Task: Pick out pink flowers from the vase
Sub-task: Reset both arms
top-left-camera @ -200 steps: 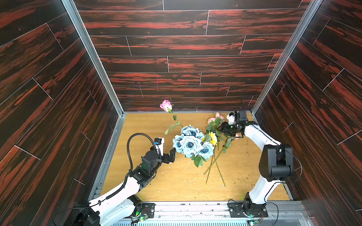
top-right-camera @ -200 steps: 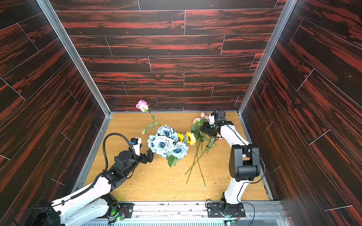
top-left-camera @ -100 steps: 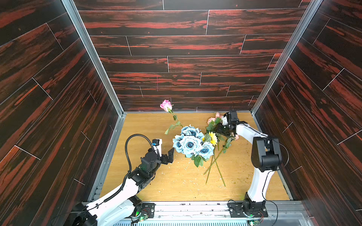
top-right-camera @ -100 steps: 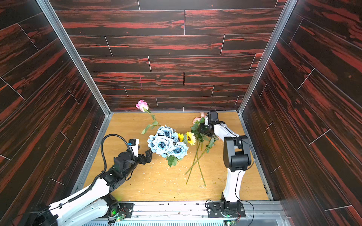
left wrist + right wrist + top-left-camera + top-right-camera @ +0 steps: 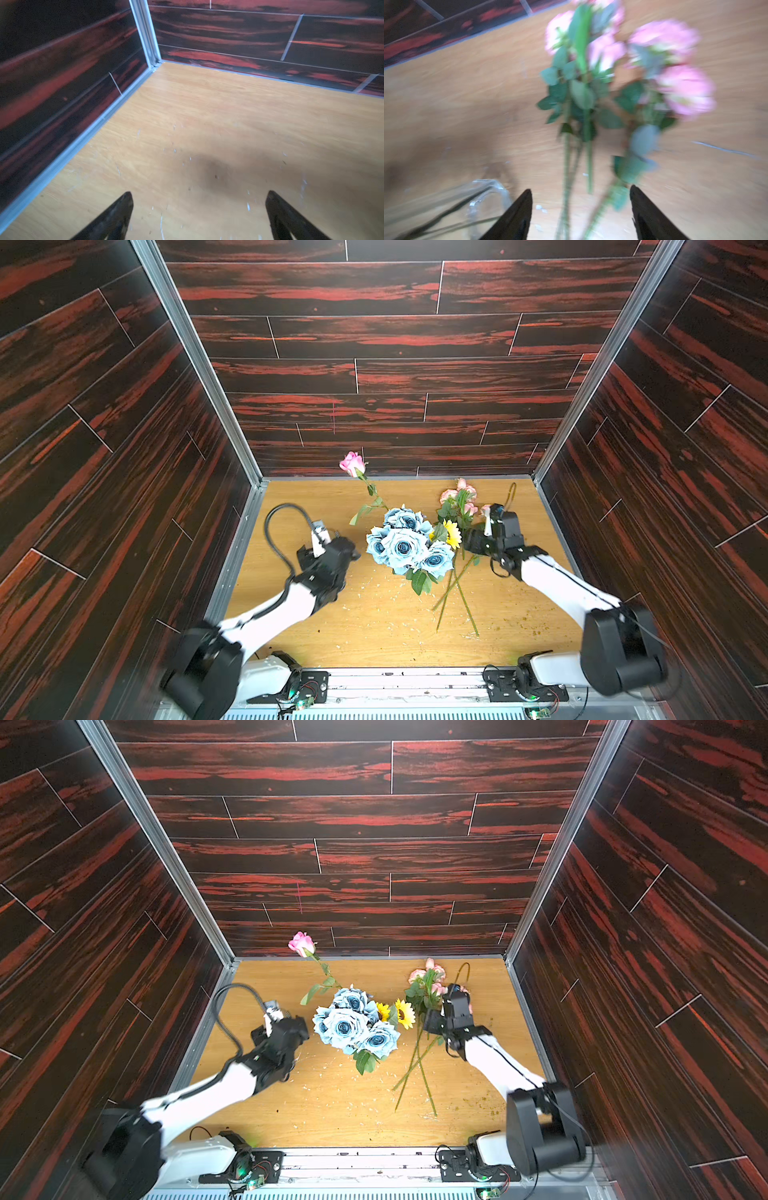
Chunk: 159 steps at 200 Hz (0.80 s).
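Since the right gripper (image 5: 580,188) hung with its jaws apart over the thin stems of the pale pink flowers (image 5: 685,91) lying on the table (image 5: 374,626), a careless sideways sweep could have dragged them against the vase (image 5: 483,199) just beside it, or tipped that glass. The pink rose (image 5: 352,463) stood up out of the blue bouquet (image 5: 405,545), seemingly not yet pulled, its stem's foot hidden by blooms. The left gripper (image 5: 199,192) gaped empty above bare wood. Pale crumbs littered the light board, boxed in by dark red-streaked plank walls (image 5: 374,344)
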### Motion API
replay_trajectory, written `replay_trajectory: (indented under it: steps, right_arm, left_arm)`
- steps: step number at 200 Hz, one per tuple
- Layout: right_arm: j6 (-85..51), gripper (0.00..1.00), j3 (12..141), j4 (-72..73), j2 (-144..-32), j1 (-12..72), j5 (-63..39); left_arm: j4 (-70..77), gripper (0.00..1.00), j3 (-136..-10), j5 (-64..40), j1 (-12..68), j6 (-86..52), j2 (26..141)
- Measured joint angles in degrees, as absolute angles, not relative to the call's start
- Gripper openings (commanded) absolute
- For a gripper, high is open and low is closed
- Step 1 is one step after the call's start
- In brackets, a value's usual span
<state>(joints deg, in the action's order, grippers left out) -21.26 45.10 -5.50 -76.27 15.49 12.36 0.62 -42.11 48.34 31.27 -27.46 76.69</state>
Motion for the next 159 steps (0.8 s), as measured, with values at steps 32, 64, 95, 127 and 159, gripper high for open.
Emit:
replay_trajectory:
  steps: [32, 64, 95, 127, 159]
  right_arm:
    - [-19.4, 0.78, 44.7, -3.5, -73.2, 15.5, 18.8]
    - [-17.9, 0.79, 43.0, 1.2, -71.7, 15.3, 23.8]
    - [-15.4, 0.78, 31.7, 15.6, -63.6, 13.9, 22.1]
    - [-11.2, 0.78, 29.0, 24.1, -69.8, 13.4, 23.8]
    - [-11.6, 0.83, 26.1, 30.2, -72.0, 9.8, 22.8]
  left_arm:
    - [0.1, 1.0, -49.1, 53.2, 30.3, -24.7, 81.9]
    - [4.1, 1.0, -44.3, 54.6, 23.8, -22.3, 79.2]
    - [8.8, 1.0, -37.9, 54.2, 16.5, -19.9, 76.0]
    - [13.2, 1.0, -35.7, 49.6, 10.0, -16.1, 75.8]
    - [22.6, 1.0, -32.9, 43.4, 5.3, -11.4, 77.2]
